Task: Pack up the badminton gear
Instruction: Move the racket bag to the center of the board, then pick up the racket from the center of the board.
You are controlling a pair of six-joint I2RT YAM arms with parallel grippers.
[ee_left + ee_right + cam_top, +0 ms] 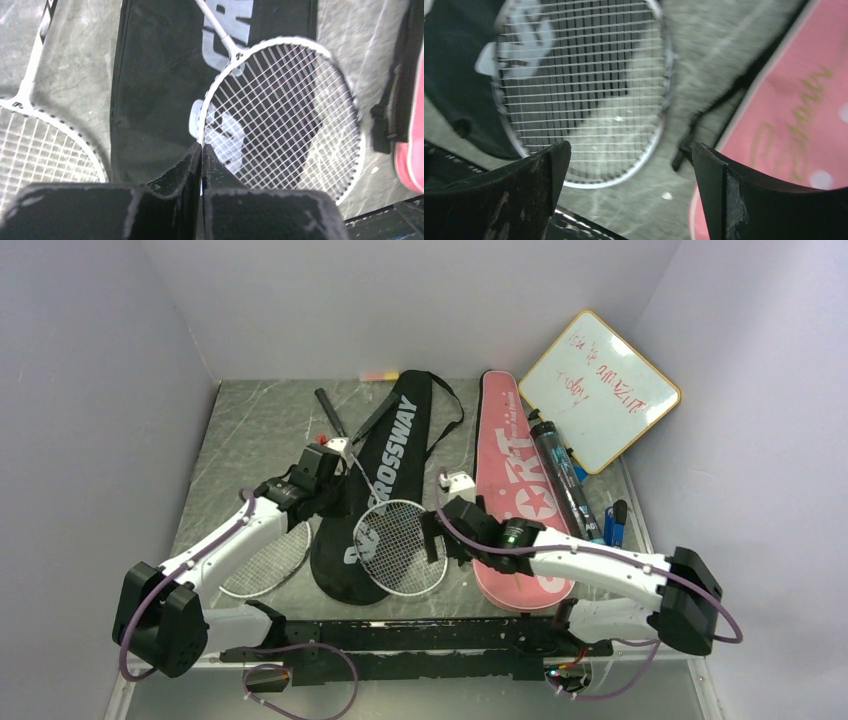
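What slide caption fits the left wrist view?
Left hand shut at the rim of the white-framed racket lying partly on the black racket cover; second racket at left.

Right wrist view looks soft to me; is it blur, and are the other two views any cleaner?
Right wrist: yes, smeared throughout, the white racket strings and the pink cover lettering both soft. Left wrist: strings crisp mid-frame, pink cover blurred at the right edge. Top external: sharp, evenly lit, soft shadows, no strong glare on the table.
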